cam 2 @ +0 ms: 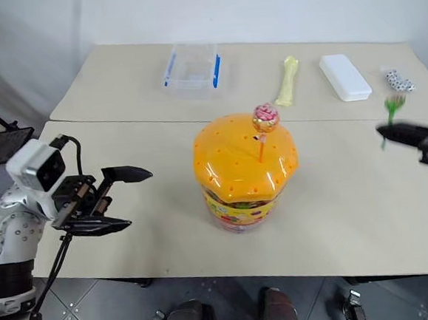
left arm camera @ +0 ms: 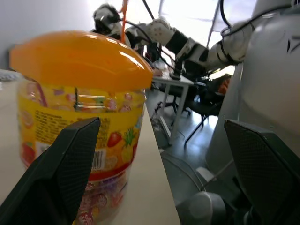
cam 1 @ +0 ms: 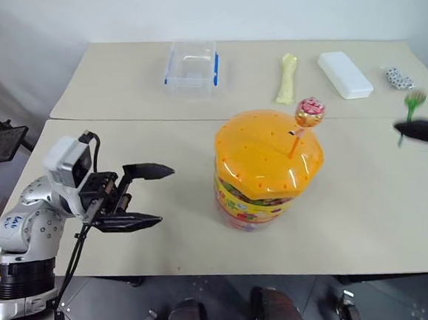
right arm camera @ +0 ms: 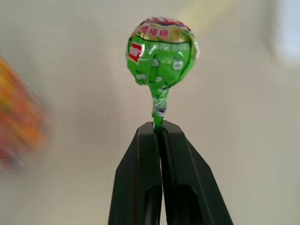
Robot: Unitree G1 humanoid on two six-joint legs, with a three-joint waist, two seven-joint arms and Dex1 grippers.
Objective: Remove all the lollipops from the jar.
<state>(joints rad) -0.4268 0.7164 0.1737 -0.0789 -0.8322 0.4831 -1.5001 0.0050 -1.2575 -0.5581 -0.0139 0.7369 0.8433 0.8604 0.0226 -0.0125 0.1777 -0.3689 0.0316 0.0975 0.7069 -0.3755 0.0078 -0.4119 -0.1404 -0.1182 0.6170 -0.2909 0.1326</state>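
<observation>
You are looking down from both head eyes over the table (cam 1: 169, 245), sharing the jar (cam 1: 263, 171). Your left wrist camera is facing the jar closely; your right wrist camera is hugging the green lollipop (right arm camera: 161, 56).

Two beige worktops (cam 1: 131, 233) stand pushed together. On the near one sits the jar (cam 1: 263, 174) with its orange lid. The far one carries a clear box with blue clips (cam 1: 191, 65), a pale yellow bone-shaped thing (cam 1: 287, 78), a white case (cam 1: 344, 74) and small spotted pieces (cam 1: 398, 79).

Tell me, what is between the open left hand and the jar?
Nothing. In the left eye view, only bare table separates the left hand from the jar. The left wrist view looks straight at the jar.
</observation>
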